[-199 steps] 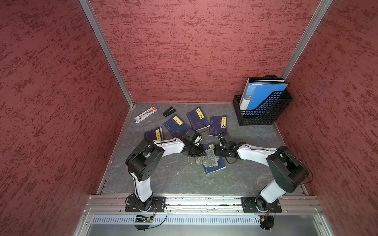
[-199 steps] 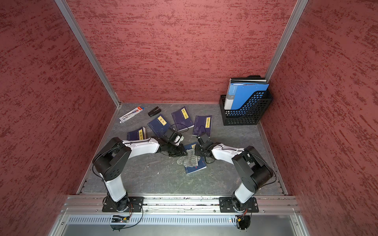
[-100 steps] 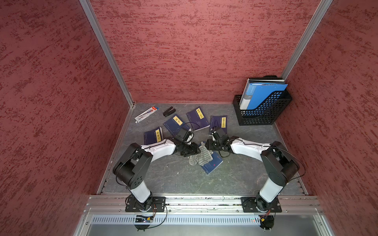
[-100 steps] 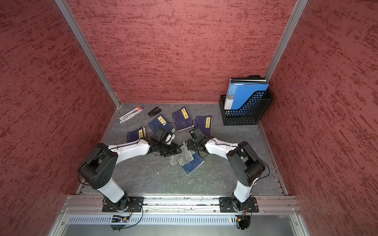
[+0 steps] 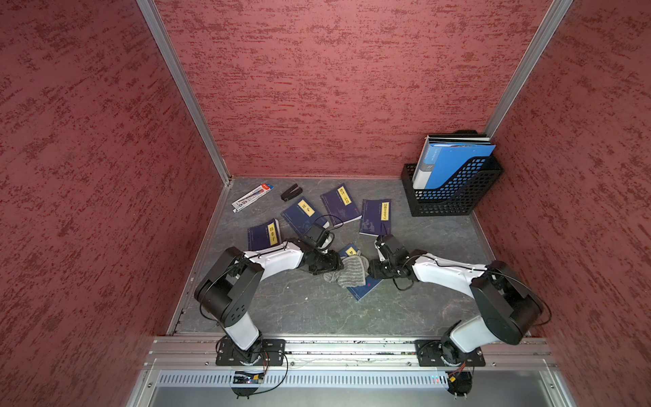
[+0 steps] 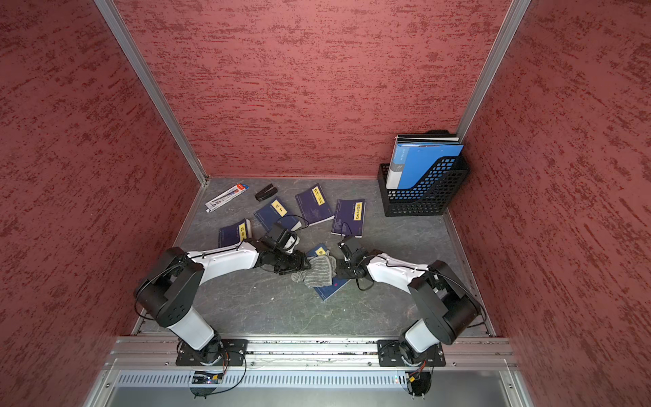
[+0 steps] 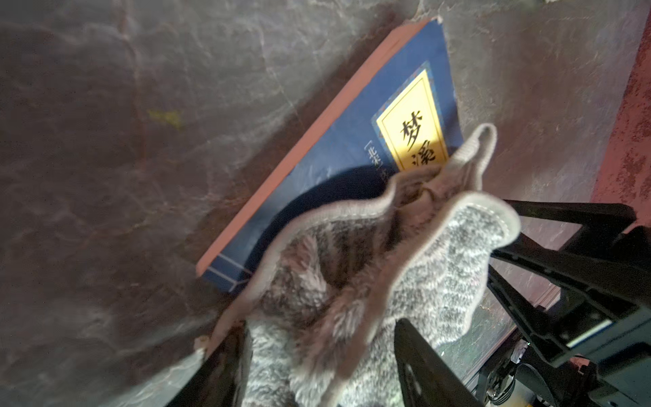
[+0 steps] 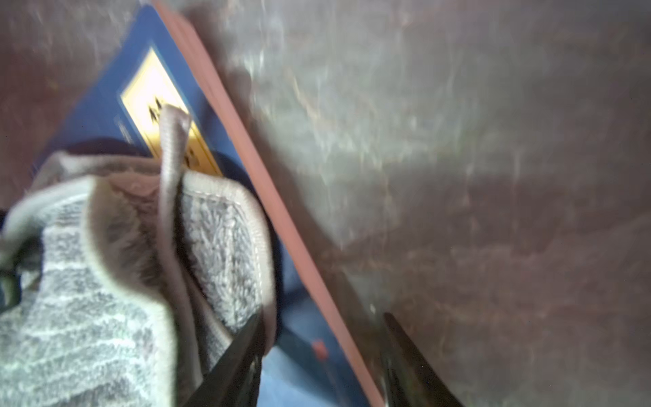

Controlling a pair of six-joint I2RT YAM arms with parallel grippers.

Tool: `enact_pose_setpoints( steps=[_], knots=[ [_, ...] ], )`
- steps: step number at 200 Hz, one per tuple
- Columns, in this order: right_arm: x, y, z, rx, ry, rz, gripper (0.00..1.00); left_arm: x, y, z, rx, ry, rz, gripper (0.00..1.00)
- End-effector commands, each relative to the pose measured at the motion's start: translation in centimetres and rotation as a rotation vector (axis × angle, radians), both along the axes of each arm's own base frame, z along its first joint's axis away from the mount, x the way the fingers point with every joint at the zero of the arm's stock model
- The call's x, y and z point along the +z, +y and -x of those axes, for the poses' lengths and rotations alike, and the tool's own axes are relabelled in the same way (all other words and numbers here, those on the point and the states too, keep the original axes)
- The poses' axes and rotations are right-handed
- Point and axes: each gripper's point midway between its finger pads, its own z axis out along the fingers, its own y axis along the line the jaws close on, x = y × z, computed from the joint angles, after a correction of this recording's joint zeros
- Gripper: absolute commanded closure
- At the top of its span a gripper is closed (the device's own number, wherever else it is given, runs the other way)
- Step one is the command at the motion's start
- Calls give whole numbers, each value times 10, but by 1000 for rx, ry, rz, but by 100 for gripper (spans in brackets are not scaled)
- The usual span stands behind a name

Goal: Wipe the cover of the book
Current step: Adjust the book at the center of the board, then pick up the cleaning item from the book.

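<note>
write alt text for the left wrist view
A bunched grey cloth lies on a blue book with a yellow title label, on a grey table. The left gripper has its black jaws apart, the cloth between them.

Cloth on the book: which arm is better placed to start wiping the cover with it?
Left. The cloth lies between the open fingers of the left tool, so it probably only needs to close. The right tool straddles the edge of the book beside the cloth, better suited to steadying it.

A rag (image 5: 347, 271) lies on a book (image 5: 364, 288) in the middle of the tabletop (image 5: 299, 312), with the left gripper (image 5: 334, 263) and right gripper (image 5: 370, 269) just beside it.
</note>
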Motion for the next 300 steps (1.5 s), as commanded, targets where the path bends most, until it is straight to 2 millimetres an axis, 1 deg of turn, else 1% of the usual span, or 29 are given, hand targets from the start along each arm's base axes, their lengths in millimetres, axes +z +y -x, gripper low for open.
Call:
enact_pose_setpoints(
  steps=[1,24,47,69,99,115,131,147,161,175,193,205,216,228,246,262,272,282,300],
  knots=[
    [4,12,13,56,25,-69,51,-14,-1,3,10,24,-12,34],
    [3,22,18,83,38,-103,55,-23,-8,-2,5,34,-3,34],
    [4,33,15,96,38,-134,58,-30,-9,-11,14,35,-7,35],
    [5,43,9,97,29,-150,59,-30,-4,-24,41,23,-1,35],
    [13,54,-9,83,-8,-158,59,-23,11,-41,72,8,5,36],
    [17,53,-16,75,-29,-130,59,-15,19,-47,82,-4,7,36],
    [23,43,-23,66,-56,-59,56,-6,26,-51,87,-18,16,36],
    [33,32,-28,64,-91,19,51,6,30,-55,81,-40,32,34],
    [48,26,-33,69,-126,55,48,17,33,-58,74,-55,45,32],
    [67,26,-38,64,-159,61,45,29,35,-62,71,-74,69,30],
    [88,30,-42,56,-197,53,42,46,36,-65,74,-97,113,29],
    [99,39,-43,61,-222,34,41,56,36,-66,71,-113,136,28],
    [106,51,-42,78,-241,8,40,65,39,-67,74,-129,144,28],
    [111,70,-38,114,-255,-14,39,73,44,-67,84,-149,142,28],
    [107,98,-30,182,-256,-26,37,85,60,-66,115,-174,134,27],
    [93,116,-26,221,-233,-6,36,93,80,-63,159,-194,126,26],
    [82,122,-26,220,-217,24,34,97,92,-59,186,-203,117,26],
    [75,125,-29,205,-208,38,32,99,104,-54,211,-209,106,24],
    [68,128,-36,170,-209,48,26,101,121,-45,246,-227,92,19]
  ],
)
